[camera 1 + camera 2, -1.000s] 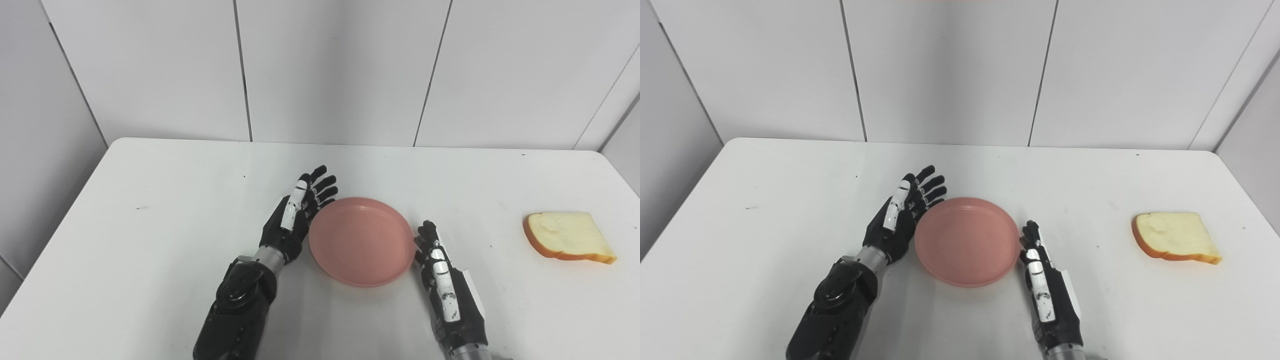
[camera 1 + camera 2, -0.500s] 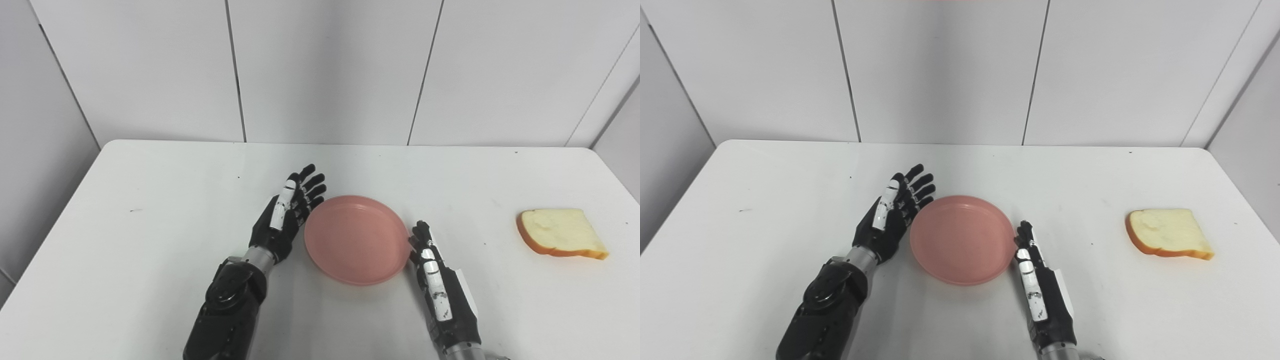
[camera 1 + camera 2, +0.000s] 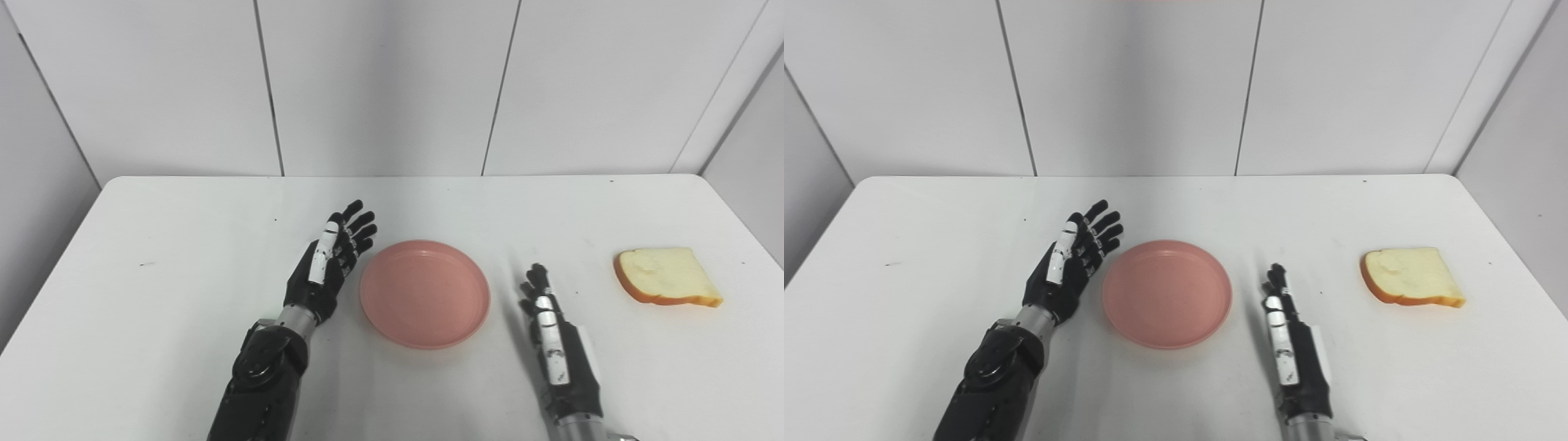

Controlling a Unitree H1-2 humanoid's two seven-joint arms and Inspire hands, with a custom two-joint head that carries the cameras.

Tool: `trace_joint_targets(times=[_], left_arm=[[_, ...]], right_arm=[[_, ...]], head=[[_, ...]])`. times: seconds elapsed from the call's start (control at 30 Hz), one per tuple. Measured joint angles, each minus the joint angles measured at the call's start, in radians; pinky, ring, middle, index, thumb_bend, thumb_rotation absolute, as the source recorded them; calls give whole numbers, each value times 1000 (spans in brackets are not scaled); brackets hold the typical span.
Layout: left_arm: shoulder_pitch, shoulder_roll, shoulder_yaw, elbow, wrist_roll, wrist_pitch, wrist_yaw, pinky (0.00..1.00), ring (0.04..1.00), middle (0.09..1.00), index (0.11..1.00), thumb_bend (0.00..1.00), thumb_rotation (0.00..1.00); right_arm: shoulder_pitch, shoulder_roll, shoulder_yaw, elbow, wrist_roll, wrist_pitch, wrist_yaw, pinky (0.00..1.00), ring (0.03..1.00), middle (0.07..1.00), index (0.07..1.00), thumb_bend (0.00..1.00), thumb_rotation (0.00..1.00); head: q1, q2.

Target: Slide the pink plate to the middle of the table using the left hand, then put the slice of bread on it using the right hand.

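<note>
Resting near the middle of the white desk [image 3: 184,245], the pink plate [image 3: 425,293] lies flat and empty, with one robot hand on each side of it. The left robot hand [image 3: 326,266] stands on edge just left of the plate, palm turned toward it, fingers [image 3: 361,222] straight and spread, pointing away from the robot and a little to the right. It holds nothing, and a narrow strip of bare desk shows between it and the plate's rim, so the two are apart. The right robot hand [image 3: 554,343] lies to the right of the plate, also on edge, its fingers extended together toward the far side of the desk. It is empty too, with its fingers unbent, and a clear gap separates it from the plate. The bread [image 3: 666,285], a single slice with a pale crumb and an orange-brown crust, lies flat on the desk well to the right, close to the desk's right edge and apart from the right robot hand. Both dark forearms come in from the bottom edge. Behind the desk stands a wall of plain white panels [image 3: 380,86]
</note>
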Motion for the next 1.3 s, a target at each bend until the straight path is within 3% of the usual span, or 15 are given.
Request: trace_joint_targets(times=[0.1,0.2,0.3,0.4,0.47,0.6,0.67,0.77,0.83,0.9,0.97,1.07,1.17,1.23,1.3], left_arm=[[0,7,0,-1,-2,0,-5,945,918,918,919,489,1000],[2,16,0,-2,-5,0,-17,945,920,918,916,491,1000],[7,20,7,-2,-7,0,-27,945,915,912,909,510,1000],[14,27,15,-5,-23,0,-43,944,914,911,906,503,1000],[15,29,18,-5,-26,0,-49,939,913,911,905,499,1000],[15,36,23,-4,-31,2,-70,932,921,920,914,495,1000],[15,42,28,-4,-49,8,-79,932,923,923,916,494,1000],[14,50,32,-1,-58,11,-92,933,925,924,918,495,1000],[11,50,37,5,-60,12,-96,937,921,919,912,496,1000],[1,51,42,22,-70,12,-106,932,917,914,908,504,986],[-1,57,47,27,-72,11,-112,929,914,913,905,506,978],[-7,63,55,39,-82,11,-124,931,915,913,905,500,972],[-12,63,56,48,-89,9,-130,914,906,906,900,515,952],[-13,63,52,47,-89,9,-130,912,905,905,899,518,945],[-12,65,53,46,-89,9,-129,918,906,906,898,511,975]], right_arm=[[-1,-1,-7,-43,-10,0,-8,990,950,964,957,385,1000],[-6,-5,-4,-95,-25,1,-8,992,959,969,960,398,1000],[-11,-22,-7,-101,-42,1,-8,920,911,931,925,539,869],[-20,-45,-23,-104,-48,1,-8,914,895,922,922,610,834],[-29,-63,-27,-110,-48,3,-7,906,887,926,926,651,831],[-54,-103,-27,-170,-49,32,14,854,864,938,953,667,814],[-76,-140,-25,-214,-73,80,32,815,850,937,962,648,794],[-105,-205,-25,-246,-125,93,49,786,841,934,965,635,782],[-113,-234,-22,-256,-179,130,65,771,830,917,941,694,759],[-118,-296,-18,-281,-232,191,116,775,837,892,914,724,600],[-147,-376,-35,-305,-257,244,154,790,850,884,898,758,531],[-193,-456,-65,-331,-301,295,171,808,873,888,895,785,504],[-218,-505,-49,-346,-349,353,223,847,903,907,899,869,448],[-228,-575,-32,-345,-387,379,286,856,901,906,898,885,435],[-245,-613,-35,-344,-404,394,304,824,885,899,891,940,382]], head=[[-70,-8],[-89,-11],[-153,-28],[-212,-40],[-212,-40],[-264,-37],[-294,-35],[-295,-35],[-314,-34],[-322,-34],[-327,-29],[-327,-29],[-324,-25],[-324,-25],[-319,-22]])
